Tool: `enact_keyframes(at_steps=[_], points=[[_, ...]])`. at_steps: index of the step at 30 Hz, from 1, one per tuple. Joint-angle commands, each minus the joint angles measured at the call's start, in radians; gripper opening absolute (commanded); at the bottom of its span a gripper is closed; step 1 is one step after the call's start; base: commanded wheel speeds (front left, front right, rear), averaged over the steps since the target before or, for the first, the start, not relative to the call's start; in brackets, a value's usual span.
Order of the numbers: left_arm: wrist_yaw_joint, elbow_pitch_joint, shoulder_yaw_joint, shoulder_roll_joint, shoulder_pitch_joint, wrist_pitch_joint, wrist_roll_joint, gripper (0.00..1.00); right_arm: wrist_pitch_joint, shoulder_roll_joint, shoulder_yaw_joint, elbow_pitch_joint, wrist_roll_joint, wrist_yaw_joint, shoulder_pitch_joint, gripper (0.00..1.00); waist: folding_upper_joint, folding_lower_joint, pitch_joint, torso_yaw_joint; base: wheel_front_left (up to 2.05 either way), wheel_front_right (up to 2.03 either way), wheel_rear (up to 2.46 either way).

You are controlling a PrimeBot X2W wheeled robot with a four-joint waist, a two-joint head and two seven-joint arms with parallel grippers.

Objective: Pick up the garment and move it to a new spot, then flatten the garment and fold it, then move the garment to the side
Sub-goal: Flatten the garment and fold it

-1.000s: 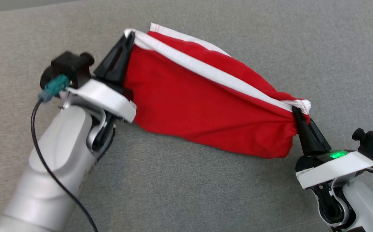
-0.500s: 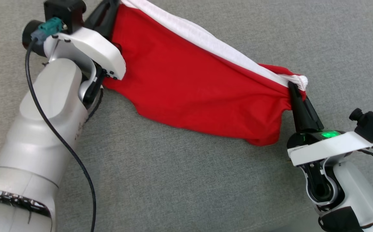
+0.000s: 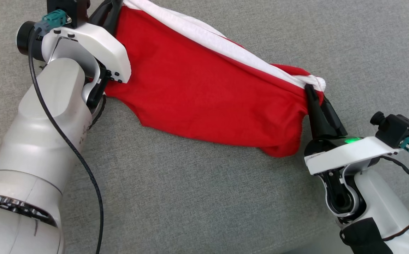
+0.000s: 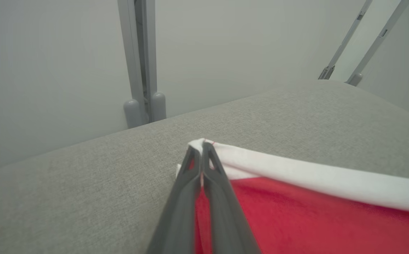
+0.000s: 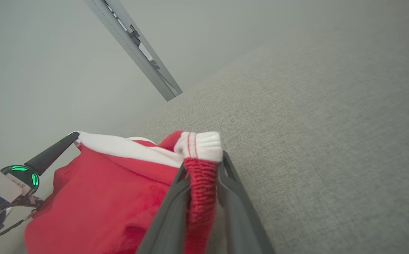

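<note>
1. The garment [image 3: 204, 91] hangs stretched between both grippers, white waistband [image 3: 208, 37] uppermost. Its lower edge seems to rest on the grey padded surface [image 3: 190, 197].
2. The left gripper [image 4: 201, 148] is pressed together on one waistband corner. The right gripper [image 5: 204, 164] has the bunched opposite corner between slightly parted fingers; whether it clamps cannot be told.
3. The step looks like laying the garment flat: lower both ends evenly, keep the waistband taut, and release only once the cloth lies smooth

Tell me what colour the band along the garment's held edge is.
White; the band edges a red garment. The left wrist view shows it best.
</note>
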State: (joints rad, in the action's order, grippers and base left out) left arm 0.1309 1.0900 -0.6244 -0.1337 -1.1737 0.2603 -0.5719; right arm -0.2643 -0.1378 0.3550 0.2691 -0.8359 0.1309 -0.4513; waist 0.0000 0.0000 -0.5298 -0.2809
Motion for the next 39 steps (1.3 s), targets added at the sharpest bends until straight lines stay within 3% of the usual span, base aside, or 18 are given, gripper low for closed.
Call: enact_keyframes(at_steps=[1, 2, 3, 20, 28, 39], points=[[-0.002, 0.010, -0.004, -0.009, -0.016, 0.006, -0.015, 0.33, -0.001, -0.003, -0.005, 0.004, 0.007, 0.000, -0.015, 0.50, 0.0000, 0.0000, 0.001, 0.001, 0.00, 0.00, 0.00], [-0.001, 0.011, -0.009, -0.008, -0.020, 0.006, -0.018, 0.87, -0.001, -0.003, -0.004, 0.008, 0.010, 0.000, -0.015, 1.00, 0.0000, 0.0000, 0.003, 0.002, 0.00, 0.00, 0.00], [-0.001, 0.015, -0.015, -0.007, -0.021, 0.006, -0.022, 1.00, -0.001, -0.003, -0.003, 0.011, 0.015, 0.000, -0.016, 1.00, 0.0000, 0.0000, 0.005, 0.003, 0.00, 0.00, 0.00], [-0.001, 0.021, -0.075, -0.001, 0.030, 0.000, -0.111, 1.00, -0.001, -0.027, -0.010, 0.040, 0.124, 0.000, -0.011, 1.00, 0.0000, 0.0000, 0.068, 0.024, 0.00, 0.00, 0.00], [-0.001, -0.014, -0.140, -0.023, 0.099, -0.116, -0.255, 1.00, -0.001, -0.059, -0.043, 0.019, 0.152, 0.000, 0.047, 1.00, 0.0000, 0.0000, 0.135, 0.019, 0.00, 0.00, 0.00], [-0.001, 0.030, -0.180, -0.073, 0.133, -0.272, -0.364, 1.00, -0.001, -0.078, -0.074, -0.050, 0.175, 0.000, 0.101, 1.00, 0.0000, 0.0000, 0.144, -0.013, 0.00, 0.00, 0.00]])
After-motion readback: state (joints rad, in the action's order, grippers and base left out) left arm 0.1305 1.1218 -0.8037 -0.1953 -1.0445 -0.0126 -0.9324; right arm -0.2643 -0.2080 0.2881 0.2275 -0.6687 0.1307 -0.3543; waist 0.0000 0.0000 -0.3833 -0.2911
